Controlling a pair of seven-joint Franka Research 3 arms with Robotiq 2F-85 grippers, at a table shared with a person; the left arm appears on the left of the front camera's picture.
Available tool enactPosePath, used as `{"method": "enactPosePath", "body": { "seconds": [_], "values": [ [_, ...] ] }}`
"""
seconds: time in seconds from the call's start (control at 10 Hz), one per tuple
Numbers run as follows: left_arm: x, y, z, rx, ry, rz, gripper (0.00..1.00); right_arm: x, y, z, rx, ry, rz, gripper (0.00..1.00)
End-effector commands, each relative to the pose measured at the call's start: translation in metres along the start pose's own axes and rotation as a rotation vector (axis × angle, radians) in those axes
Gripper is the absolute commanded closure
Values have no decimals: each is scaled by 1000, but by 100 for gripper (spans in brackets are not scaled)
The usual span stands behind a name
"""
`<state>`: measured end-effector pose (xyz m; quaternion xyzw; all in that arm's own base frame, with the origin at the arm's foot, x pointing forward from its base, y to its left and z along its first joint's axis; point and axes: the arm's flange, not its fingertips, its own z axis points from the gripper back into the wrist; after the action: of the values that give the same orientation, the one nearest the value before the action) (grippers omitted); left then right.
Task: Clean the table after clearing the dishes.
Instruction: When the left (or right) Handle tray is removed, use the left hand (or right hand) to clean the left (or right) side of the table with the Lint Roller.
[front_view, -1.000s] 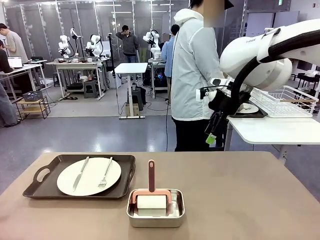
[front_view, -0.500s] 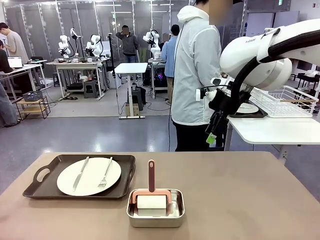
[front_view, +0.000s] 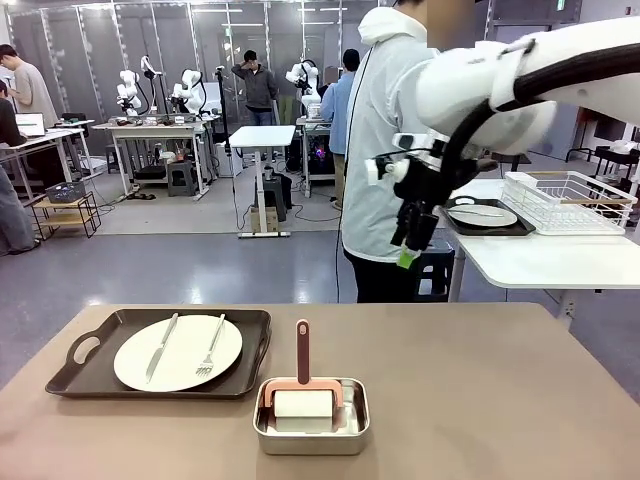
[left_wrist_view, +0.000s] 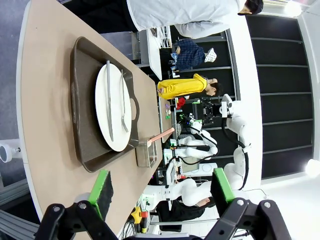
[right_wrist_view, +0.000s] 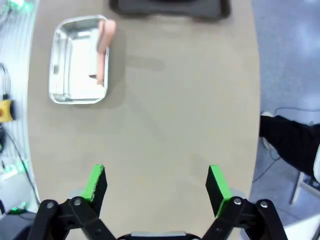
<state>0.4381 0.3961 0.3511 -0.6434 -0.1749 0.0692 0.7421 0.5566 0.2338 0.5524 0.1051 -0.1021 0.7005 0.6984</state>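
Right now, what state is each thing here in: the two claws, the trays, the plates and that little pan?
left gripper: open, empty.
right gripper: open, empty, in the air.
near tray: on the brown table, loaded.
near plate: on that tray, knife and fork lying on it.
far tray: on the white table, carrying a plate.
steel pan: on the brown table, roller inside.

1. Front camera: at the table's (front_view: 480, 380) near edge, centred and about level, facing the person (front_view: 385, 150) at the far side.
2. Left wrist camera: rolled sideways, off the table's left end, looking rightward over the tray (left_wrist_view: 82, 135) close by.
3. Right wrist camera: high above, facing straight down on the table's middle and right.
4. All three share the pan (right_wrist_view: 75, 60) and tray.
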Motion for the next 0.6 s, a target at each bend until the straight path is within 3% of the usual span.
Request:
{"method": "enactPosePath", "body": {
  "seconds": [0.0, 0.2, 0.5],
  "values": [
    [-1, -1, 3, 3, -5, -4, 0, 54, -35, -6, 78, 151, 63, 0],
    [-1, -1, 3, 3, -5, -4, 0, 95, -39, -25, 124, 239, 43, 0],
    [-1, -1, 3, 3, -5, -4, 0, 133, -19, -59, 167, 220, -32, 0]
  ]
}}
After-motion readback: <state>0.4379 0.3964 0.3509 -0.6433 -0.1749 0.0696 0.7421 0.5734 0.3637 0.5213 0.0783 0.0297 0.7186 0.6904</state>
